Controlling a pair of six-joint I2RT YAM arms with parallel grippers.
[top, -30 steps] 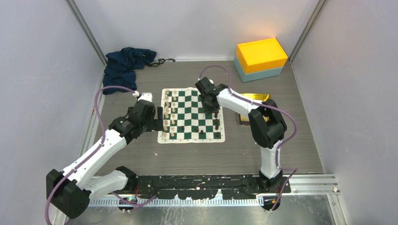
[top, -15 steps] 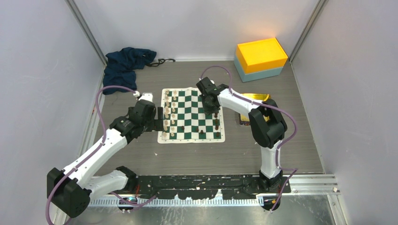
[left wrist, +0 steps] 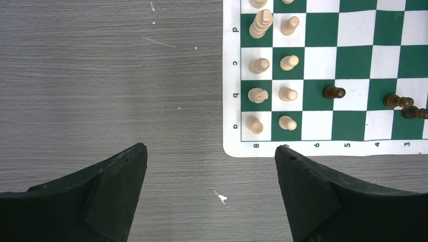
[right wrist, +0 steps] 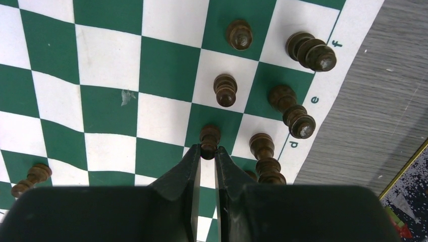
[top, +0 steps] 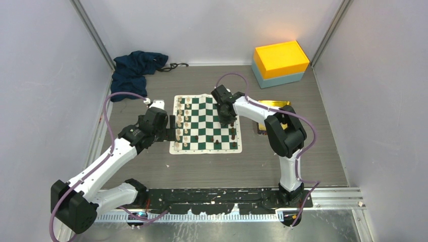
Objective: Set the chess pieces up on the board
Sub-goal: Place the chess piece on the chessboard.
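Note:
The green and white board lies mid-table. Cream pieces stand in two files along its left side, also in the left wrist view. Several dark pieces stand near its right side. My right gripper is over the board's right part, shut on the head of a dark pawn that stands on a green square. Other dark pieces stand beside it near the board's edge. My left gripper is open and empty over bare table by the board's near-left corner.
An orange and teal box stands at the back right. A gold tray lies right of the board, partly behind my right arm. A dark blue cloth lies at the back left. Walls close in both sides.
My right arm's elbow has shifted slightly left, the gripper staying over the board's right part. The left arm has not moved.

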